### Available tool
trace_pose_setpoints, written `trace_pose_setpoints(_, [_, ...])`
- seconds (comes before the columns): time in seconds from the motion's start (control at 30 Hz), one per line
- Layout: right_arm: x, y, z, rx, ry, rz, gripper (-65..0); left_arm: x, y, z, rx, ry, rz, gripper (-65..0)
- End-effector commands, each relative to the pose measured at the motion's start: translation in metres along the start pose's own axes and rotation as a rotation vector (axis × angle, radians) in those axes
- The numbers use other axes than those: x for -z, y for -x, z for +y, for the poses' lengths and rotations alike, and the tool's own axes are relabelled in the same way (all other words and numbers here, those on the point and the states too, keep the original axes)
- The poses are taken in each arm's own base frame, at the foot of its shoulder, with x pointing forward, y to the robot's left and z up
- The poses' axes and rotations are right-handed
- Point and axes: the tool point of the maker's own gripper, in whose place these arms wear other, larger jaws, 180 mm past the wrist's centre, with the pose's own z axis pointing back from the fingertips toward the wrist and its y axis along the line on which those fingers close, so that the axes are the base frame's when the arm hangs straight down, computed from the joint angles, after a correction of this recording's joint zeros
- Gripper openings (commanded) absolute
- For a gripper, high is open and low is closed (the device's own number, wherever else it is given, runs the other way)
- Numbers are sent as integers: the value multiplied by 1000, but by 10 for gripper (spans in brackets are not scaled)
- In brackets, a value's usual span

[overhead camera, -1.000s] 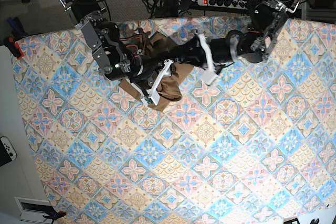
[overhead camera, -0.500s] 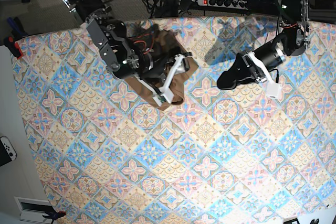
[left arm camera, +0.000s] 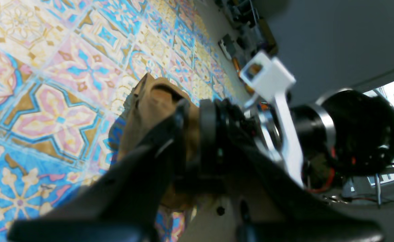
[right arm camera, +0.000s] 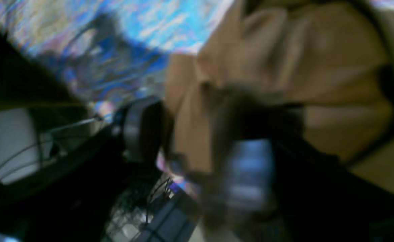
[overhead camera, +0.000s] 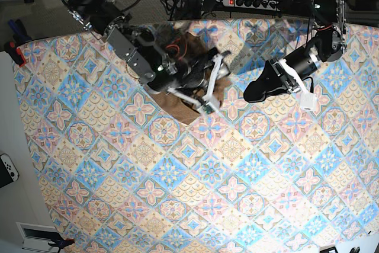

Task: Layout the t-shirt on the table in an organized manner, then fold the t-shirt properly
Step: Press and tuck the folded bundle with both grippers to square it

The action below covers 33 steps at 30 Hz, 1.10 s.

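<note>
Your t-shirt (overhead camera: pixel 188 109) sits bunched near the table's (overhead camera: pixel 249 205) far edge, no clear long axis. Right gripper (overhead camera: pixel 204 90) is over it, fingers open; can't tell if they're still moving, too blurred. Left gripper (overhead camera: pixel 253 92) is beside it, fingers together, empty.

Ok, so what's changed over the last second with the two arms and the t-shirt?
The left gripper pulled away from the t-shirt, out over the bare table, and has held there, jaws shut. The right gripper swung across above the shirt while its jaws widened. The shirt stays bunched near the table's far edge.
</note>
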Motion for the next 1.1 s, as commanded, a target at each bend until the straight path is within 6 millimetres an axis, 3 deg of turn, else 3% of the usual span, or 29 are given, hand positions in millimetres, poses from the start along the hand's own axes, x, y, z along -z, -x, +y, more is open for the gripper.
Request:
trace_pose_setpoints(0.0, [-6,-15,0,-20,9,-50,-225,0,-12,-8,19,30,-33,-587])
trace_pose_setpoints(0.13, [-1,-3,13,-66,-15,-17,-91,-1,-12,-8,20,29,-35,-587])
trace_pose_setpoints(0.17, [0,0,17,-78,-21,-7,-85,-1,-12,-7,19,28,-35,-587])
trace_pose_setpoints(0.27, [-1,-1,22,-92,-30,-14,-108,-1,-12,-7,19,28,-35,-587])
trace_pose_setpoints(0.47, [-7,-17,36,-93,-59,-66,-236,-1,-11,-7,15,26,-33,-587])
trace_pose_setpoints(0.6, [-14,-30,19,-28,-35,-109,-395,0,-9,-7,13,29,-28,-592])
trace_pose_setpoints(0.7, [-19,-37,7,11,-16,-134,-606,0,-9,-8,14,31,-26,-610])
trace_pose_setpoints(0.73, [-20,-39,4,18,-13,-139,-650,0,-10,-9,18,33,-26,-631])
trace_pose_setpoints(0.9, [-27,-48,-14,71,17,-175,-650,9,-6,-9,104,24,72,-650])
trace_pose_setpoints(0.97, [-37,-60,-40,119,65,-253,-650,14,1,-7,152,17,153,-650])
trace_pose_setpoints(1.07, [-48,-52,-82,182,151,-317,-650,30,3,-17,223,51,224,-650])
